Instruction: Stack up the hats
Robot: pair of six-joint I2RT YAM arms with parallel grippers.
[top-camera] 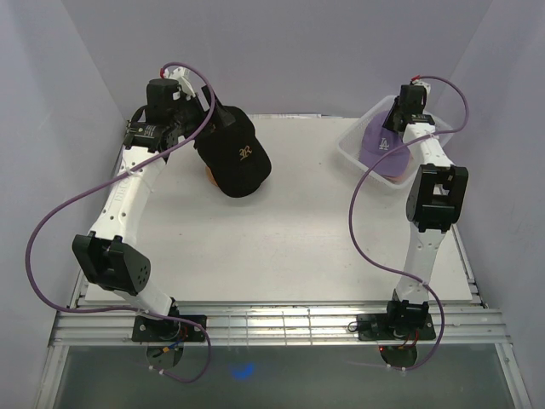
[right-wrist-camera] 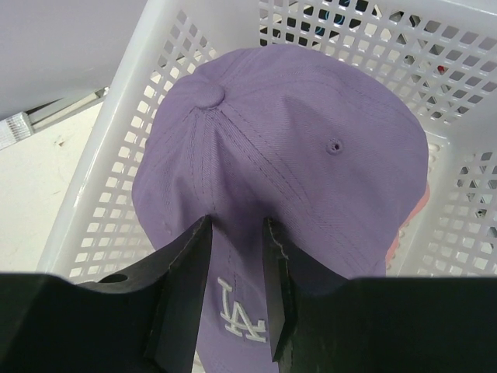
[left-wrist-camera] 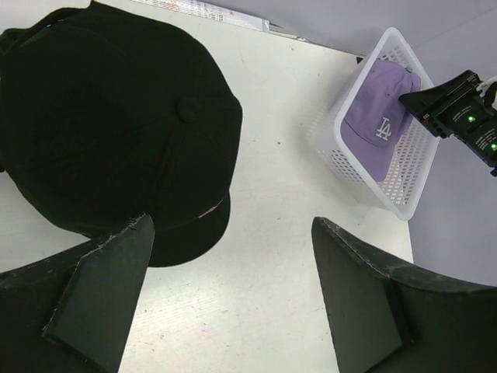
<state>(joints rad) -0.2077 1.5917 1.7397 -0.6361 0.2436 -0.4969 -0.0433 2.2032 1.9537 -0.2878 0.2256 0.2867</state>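
A black hat [top-camera: 234, 153] with an embroidered logo sits at the back left of the table; it fills the upper left of the left wrist view [left-wrist-camera: 109, 116]. My left gripper [left-wrist-camera: 231, 221] is open and empty above the bare table, just beside the hat's brim; in the top view it [top-camera: 197, 119] is at the hat's left. A lavender hat [right-wrist-camera: 311, 140] with a white LA logo lies in the white mesh basket [right-wrist-camera: 116, 194]. My right gripper [right-wrist-camera: 237, 225] is closing on a fold of its front. A pink hat [right-wrist-camera: 415, 214] peeks out beneath it.
The basket [top-camera: 353, 146] stands at the table's back right corner, near the walls. A bit of the wooden stand [top-camera: 209, 176] shows under the black hat. The right arm [left-wrist-camera: 466, 116] reaches over the basket [left-wrist-camera: 411, 194]. The lavender hat [top-camera: 379, 145] is under it.
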